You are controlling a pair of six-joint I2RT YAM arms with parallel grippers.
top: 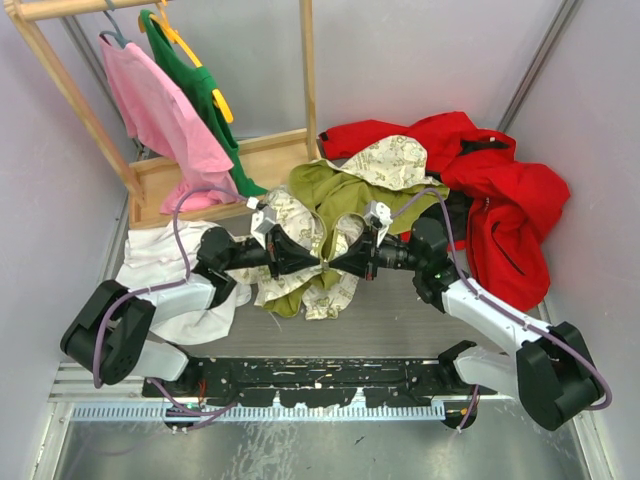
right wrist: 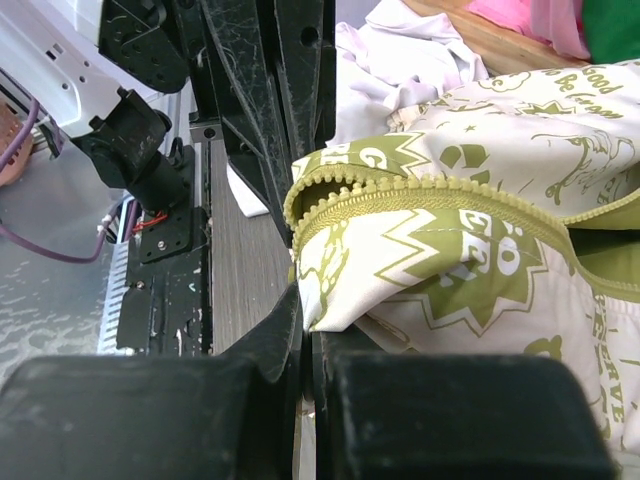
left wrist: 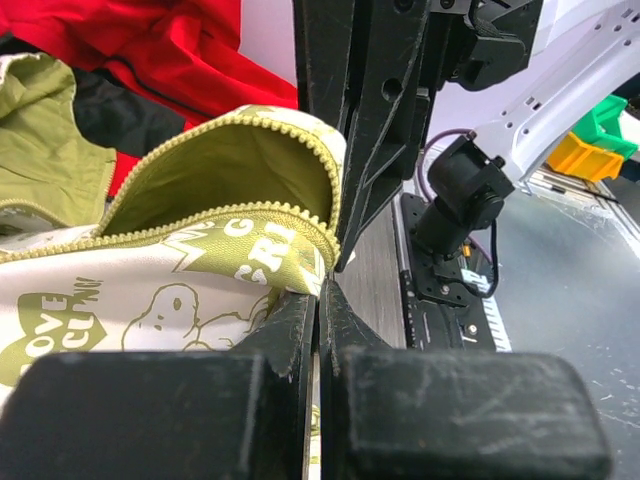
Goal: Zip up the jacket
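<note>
Olive jacket (top: 332, 190) near-to-far, hood farthest

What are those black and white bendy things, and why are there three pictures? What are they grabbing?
They are two robot arms: a left arm and a right arm. One picture looks down from above; the other two come from a small camera on each wrist. On the table lie a green-and-cream jacket, a red jacket and a white cloth. A pink shirt and a green shirt hang on a wooden rack. The left fingers and right fingers are shut, each pinching the jacket's zipper edge.
</note>
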